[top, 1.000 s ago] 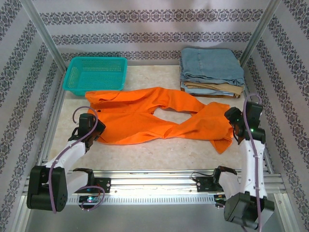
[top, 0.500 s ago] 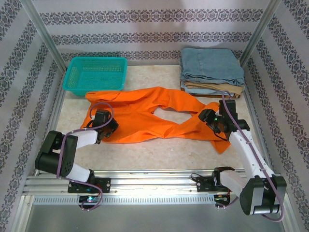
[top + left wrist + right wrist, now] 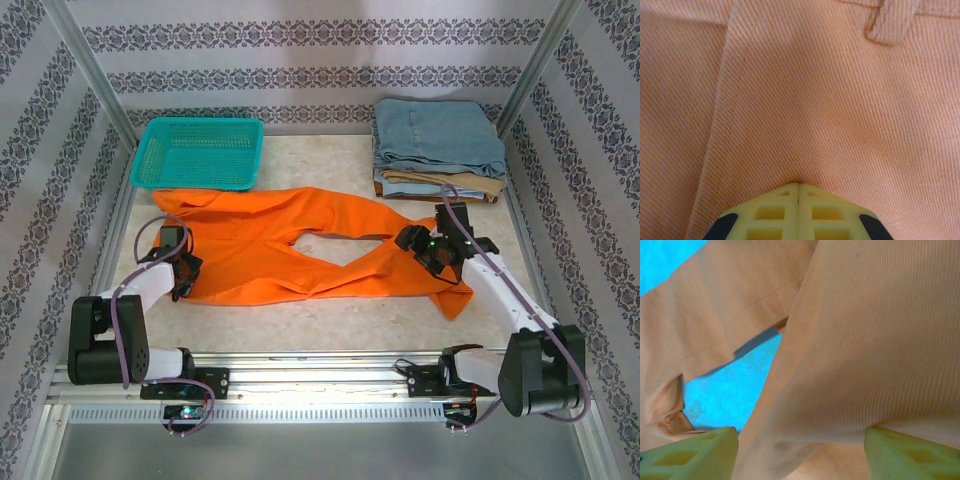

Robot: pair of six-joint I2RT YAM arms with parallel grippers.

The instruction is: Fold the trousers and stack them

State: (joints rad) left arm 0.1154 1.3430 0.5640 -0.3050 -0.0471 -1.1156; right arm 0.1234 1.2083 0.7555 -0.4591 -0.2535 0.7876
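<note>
Fingers pressed together, the left gripper (image 3: 798, 187) pinches the trousers (image 3: 300, 240) near the table's (image 3: 330, 312) left edge. The right gripper (image 3: 418, 243), jaws wide apart, straddles a leg. The trousers sprawl across mid-table.

Robot lab cell, aluminium frame posts (image 3: 88, 75), patterned backdrop walls (image 3: 320, 35), mounting rail (image 3: 320, 362)

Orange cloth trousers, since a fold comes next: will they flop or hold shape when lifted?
Probably floppy: the bright orange cloth trousers lie flat, legs overlapping, softly wrinkled. The ribbed weave looks grippy, so pushing likely bunches them.
</note>
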